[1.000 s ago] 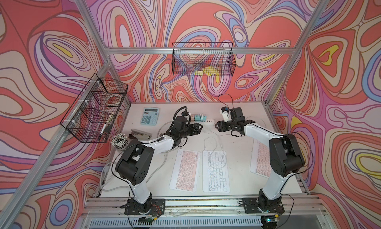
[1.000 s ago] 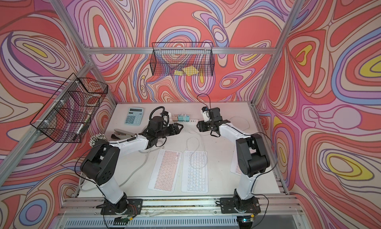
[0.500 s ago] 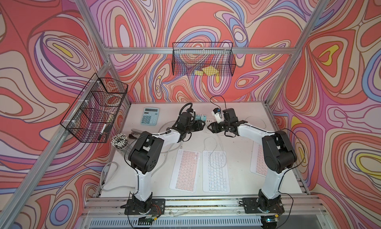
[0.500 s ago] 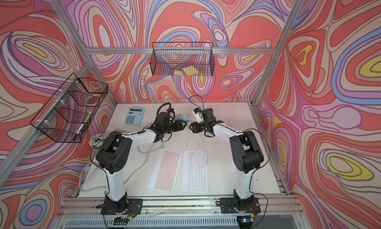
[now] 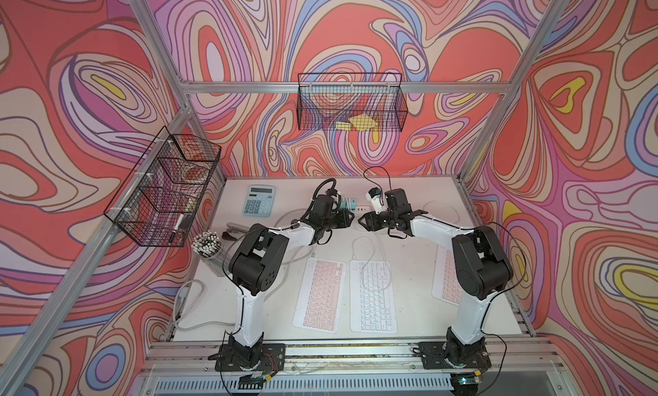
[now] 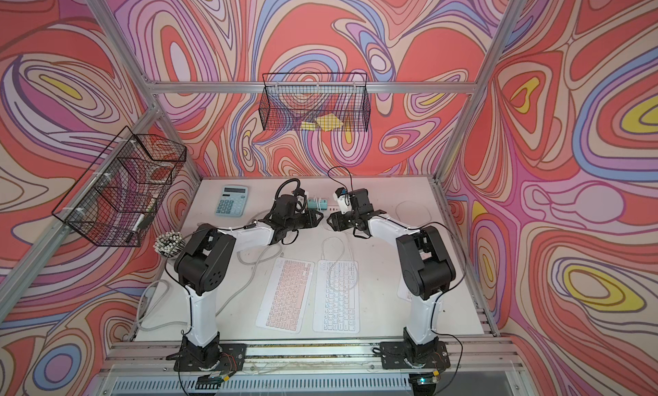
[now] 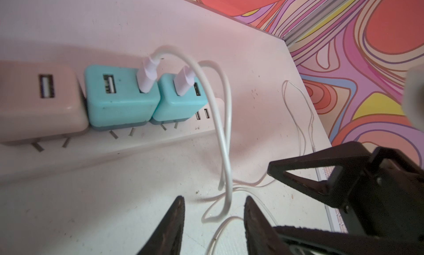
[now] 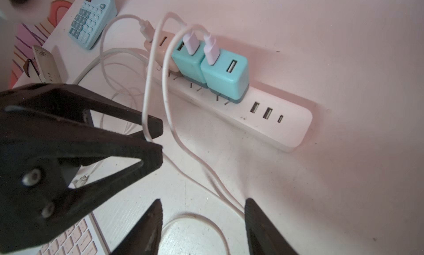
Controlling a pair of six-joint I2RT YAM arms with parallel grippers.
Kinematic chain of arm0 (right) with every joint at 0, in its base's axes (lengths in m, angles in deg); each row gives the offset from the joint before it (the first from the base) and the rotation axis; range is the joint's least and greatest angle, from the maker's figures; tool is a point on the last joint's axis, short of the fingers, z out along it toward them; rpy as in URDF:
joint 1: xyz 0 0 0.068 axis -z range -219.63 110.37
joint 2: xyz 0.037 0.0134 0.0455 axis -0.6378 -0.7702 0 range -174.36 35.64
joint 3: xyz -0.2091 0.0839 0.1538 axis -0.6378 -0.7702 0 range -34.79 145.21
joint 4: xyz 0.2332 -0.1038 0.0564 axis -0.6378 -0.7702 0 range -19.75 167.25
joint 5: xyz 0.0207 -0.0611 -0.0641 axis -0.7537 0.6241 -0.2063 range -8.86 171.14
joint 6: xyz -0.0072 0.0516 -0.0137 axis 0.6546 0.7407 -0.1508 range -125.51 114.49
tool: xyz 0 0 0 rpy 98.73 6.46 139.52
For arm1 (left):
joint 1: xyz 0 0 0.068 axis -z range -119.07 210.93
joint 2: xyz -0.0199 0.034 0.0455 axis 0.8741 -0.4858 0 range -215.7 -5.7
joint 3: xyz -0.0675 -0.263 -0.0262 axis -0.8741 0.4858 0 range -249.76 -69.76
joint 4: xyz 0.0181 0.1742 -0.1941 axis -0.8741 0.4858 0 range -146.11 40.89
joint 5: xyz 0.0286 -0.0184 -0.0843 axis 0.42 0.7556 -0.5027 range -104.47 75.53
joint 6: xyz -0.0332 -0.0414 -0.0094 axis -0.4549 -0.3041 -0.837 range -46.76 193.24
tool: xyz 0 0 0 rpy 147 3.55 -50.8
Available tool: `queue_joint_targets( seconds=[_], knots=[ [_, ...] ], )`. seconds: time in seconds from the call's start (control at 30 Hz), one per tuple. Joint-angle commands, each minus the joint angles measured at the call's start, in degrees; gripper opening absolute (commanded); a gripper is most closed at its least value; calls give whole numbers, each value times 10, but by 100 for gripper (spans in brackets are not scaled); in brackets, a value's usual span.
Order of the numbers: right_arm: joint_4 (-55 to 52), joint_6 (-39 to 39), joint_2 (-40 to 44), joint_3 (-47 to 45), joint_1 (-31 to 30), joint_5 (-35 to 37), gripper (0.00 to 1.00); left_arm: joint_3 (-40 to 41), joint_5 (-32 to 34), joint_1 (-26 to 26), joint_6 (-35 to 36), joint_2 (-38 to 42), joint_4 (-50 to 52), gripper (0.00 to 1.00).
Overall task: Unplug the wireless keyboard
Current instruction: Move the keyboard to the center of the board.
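at the back of the table (image 5: 420, 198), the left gripper (image 7: 214, 197) straddles a white cable (image 7: 226, 150), jaws part-open, not pinching. its usb plugs (image 7: 146, 77) stick up from teal adapters (image 7: 119, 102) just beyond, nearer this arm. the right gripper (image 8: 203, 200) hangs open and empty, and the keyboards (image 5: 372, 294) lie toward the front.

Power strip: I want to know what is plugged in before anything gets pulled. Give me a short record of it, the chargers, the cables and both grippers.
power strip: white, three chargers in it, empty socket slots showing
beige charger: one port visibly empty
teal charger: white plug in
second teal charger: white plug in
white cables: arc from both teal chargers toward the left gripper
left gripper: open, cable loop between the jaws, not clamped
right gripper: open, holding nothing
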Motion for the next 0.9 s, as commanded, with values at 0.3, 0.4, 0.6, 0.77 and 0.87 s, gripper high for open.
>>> queue_joint_targets(
  seconds=[0.3,0.4,0.6,0.77,0.87],
  knots=[
    [21,14,-1,-12,-2,-2,60,-19,1,2,18,-29,12,27],
    [22,14,-1,-13,-2,-4,60,-22,1,2,15,-34,10,23],
    [24,5,-14,-7,-3,-7,60,-28,6,2,20,-34,22,6],
    [14,-37,-32,13,-6,-6,58,-26,23,1,28,-23,50,0],
    [17,-70,-40,23,-6,-2,57,-26,39,1,30,-16,71,0]
  ],
)
